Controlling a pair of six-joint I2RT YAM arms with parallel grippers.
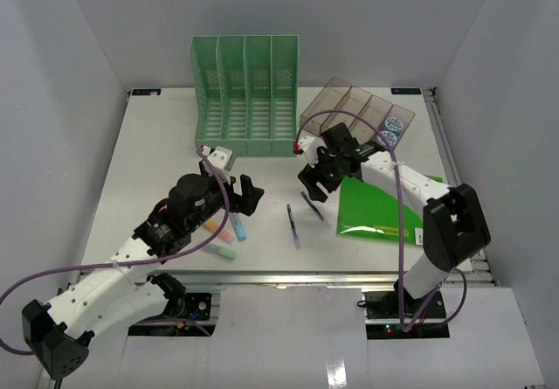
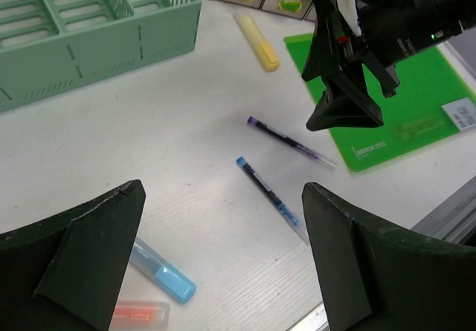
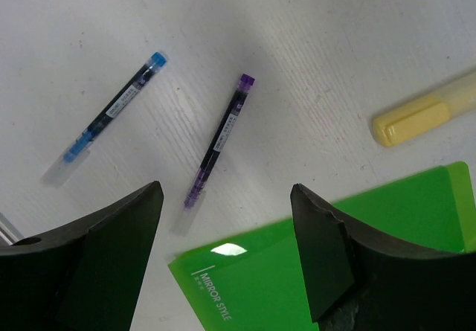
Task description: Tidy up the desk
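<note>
The white desk (image 1: 157, 144) carries loose stationery. A blue pen (image 1: 293, 225) and a purple pen (image 1: 312, 205) lie near the front middle, beside a green folder (image 1: 384, 205). My right gripper (image 3: 227, 197) hovers open over the purple pen's (image 3: 219, 141) clear end and the folder's (image 3: 297, 286) corner, with nothing between its fingers. The blue pen (image 3: 111, 111) lies to its left and a yellow highlighter (image 3: 424, 111) behind it. My left gripper (image 2: 223, 190) stands wide open above bare desk, between the blue pen (image 2: 271, 197) and a blue highlighter (image 2: 160, 271).
A green slotted file rack (image 1: 244, 96) stands at the back, with a smoky clear organizer (image 1: 358, 114) to its right. Blue (image 1: 238, 225), orange (image 1: 212, 225) and green (image 1: 223, 251) highlighters lie near the front edge under the left arm. Metal rails border the desk.
</note>
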